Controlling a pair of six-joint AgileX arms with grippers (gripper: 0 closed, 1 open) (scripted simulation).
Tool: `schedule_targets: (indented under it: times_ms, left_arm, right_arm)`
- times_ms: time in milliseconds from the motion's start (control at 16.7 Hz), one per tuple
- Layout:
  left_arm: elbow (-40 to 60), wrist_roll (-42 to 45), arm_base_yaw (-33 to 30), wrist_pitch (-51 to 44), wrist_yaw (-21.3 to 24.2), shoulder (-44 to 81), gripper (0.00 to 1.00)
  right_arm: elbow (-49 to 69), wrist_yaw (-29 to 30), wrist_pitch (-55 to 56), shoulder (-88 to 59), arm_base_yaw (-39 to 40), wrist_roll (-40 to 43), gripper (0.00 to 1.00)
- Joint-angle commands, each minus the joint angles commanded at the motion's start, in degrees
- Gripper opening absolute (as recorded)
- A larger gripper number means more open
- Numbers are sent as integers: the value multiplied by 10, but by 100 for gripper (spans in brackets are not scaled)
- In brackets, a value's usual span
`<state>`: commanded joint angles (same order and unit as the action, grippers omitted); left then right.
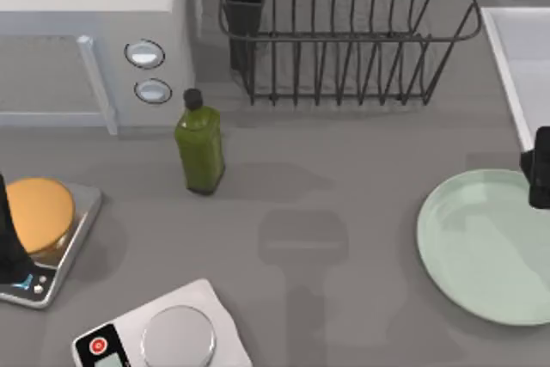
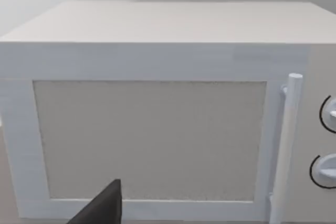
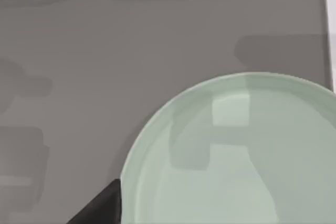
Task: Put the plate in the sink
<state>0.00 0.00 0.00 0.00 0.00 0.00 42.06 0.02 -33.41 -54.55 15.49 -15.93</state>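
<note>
Top view: plate (image 1: 481,247) on counter (right side); right pincer (image 1: 540,169) state unclear.

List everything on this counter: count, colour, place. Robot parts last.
plate: 1, pale mint green, flat on the counter at the right, below the sink
sink: 1, light grey-white, top right corner
rack: 1, black wire, top centre, with a dark cup holder at its left end
microwave: 1, white with two dials, top left
bottle: 1, green with black cap, upright, right of the microwave
orange disc: 1, on a silver scale at the left edge
white scale: 1, white with silver pan, bottom left
counter: 1, grey
left end effector: 1, black, left edge beside the orange disc
right end effector: 1, black, right edge above the plate
</note>
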Motion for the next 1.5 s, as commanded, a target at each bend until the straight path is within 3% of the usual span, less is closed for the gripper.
schedule_targets:
  times_ms: [420,720,1200,1500]
  left_arm:
    - [0,0,0,0,0,0,100]
    - [0,0,0,0,0,0,100]
    - [0,0,0,0,0,0,100]
    - [0,0,0,0,0,0,100]
  right_arm:
    - [261,0,-206,-370,95,-98,100]
    - [358,0,-283,-506,131,-135,100]
    - [358,0,-280,-520,132,-138,100]
    - [295,0,-163,-567,134,-139,100]
